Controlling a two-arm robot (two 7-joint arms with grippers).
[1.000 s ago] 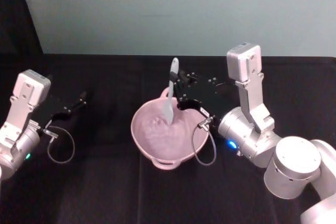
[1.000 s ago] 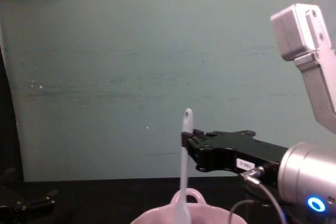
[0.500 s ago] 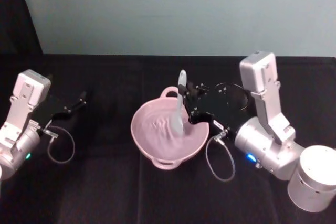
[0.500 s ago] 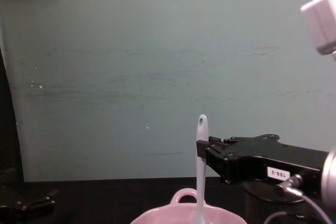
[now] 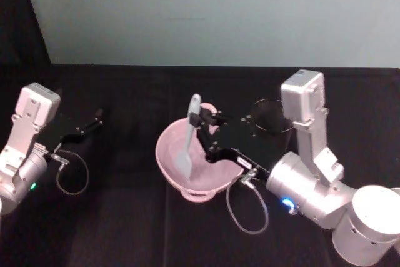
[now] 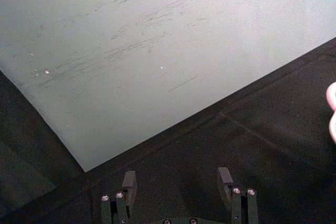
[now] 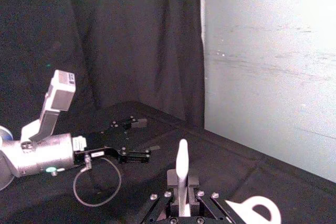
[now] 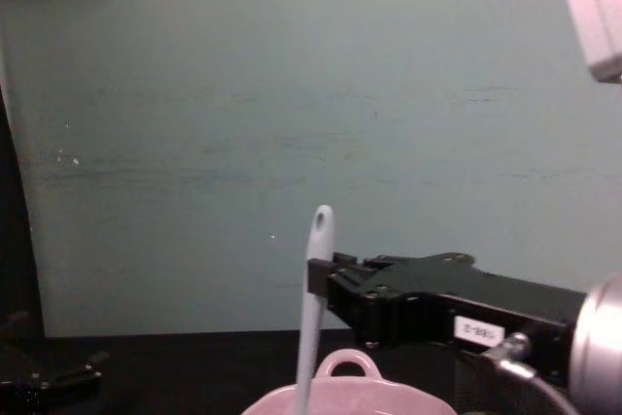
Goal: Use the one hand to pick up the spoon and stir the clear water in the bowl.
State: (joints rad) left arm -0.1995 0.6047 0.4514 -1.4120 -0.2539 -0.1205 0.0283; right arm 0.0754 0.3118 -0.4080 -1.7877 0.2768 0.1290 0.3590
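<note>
One spoon [image 5: 187, 139], near upright, clamped in the right claw [image 5: 200, 127], blade down inside the one pink bowl [image 5: 160, 152] on the counter [image 5: 125, 217]; one black mesh cup [image 5: 265, 114] behind that arm; left claw [image 5: 97, 117] spread wide, parked far left.

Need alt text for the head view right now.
The black flat-jawed right gripper holds a long pale-white plastic spoon nearly upright, scoop down inside the pale pink wavy-rimmed bowl. The left gripper sits open far to the left; a black wire-mesh cup stands beyond the right gripper.

spoon [image 5: 189, 132]: matt plastic | bowl [image 5: 166, 154]: smooth | tablecloth [image 5: 125, 217]: matt black cloth
</note>
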